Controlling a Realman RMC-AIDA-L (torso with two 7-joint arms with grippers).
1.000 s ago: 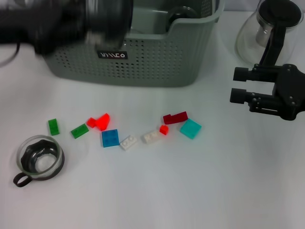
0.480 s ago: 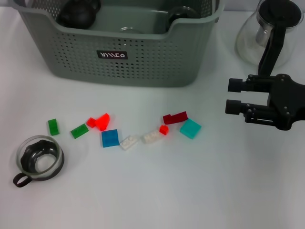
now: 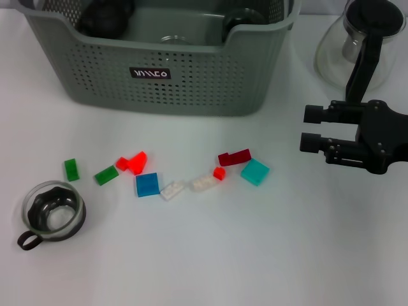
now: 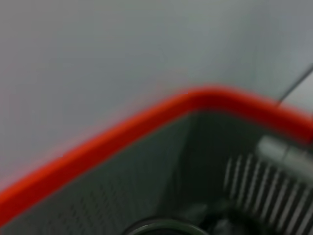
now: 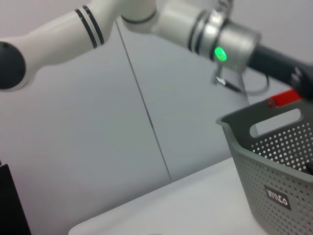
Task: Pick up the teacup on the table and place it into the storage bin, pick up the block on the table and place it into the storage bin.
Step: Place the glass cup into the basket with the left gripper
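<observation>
A glass teacup (image 3: 52,212) with a dark insert and a black handle stands on the table at the front left. Several small blocks lie in a row in the middle, among them a blue one (image 3: 147,184), a teal one (image 3: 255,171) and a dark red one (image 3: 234,157). The grey-green storage bin (image 3: 191,89) stands at the back, with a dark round cup (image 3: 105,14) inside; it also shows in the right wrist view (image 5: 274,161). My right gripper (image 3: 311,128) is open and empty, to the right of the blocks. My left gripper (image 5: 293,73) is above the bin's far side.
A glass teapot (image 3: 357,38) with a black handle stands at the back right, just behind my right arm. Green blocks (image 3: 71,169) and a red block (image 3: 132,162) lie near the teacup. White table surface stretches along the front.
My left arm has pulled away from above the bin and left the head view, uncovering the dark cup inside. My right gripper has shifted slightly to the left.
</observation>
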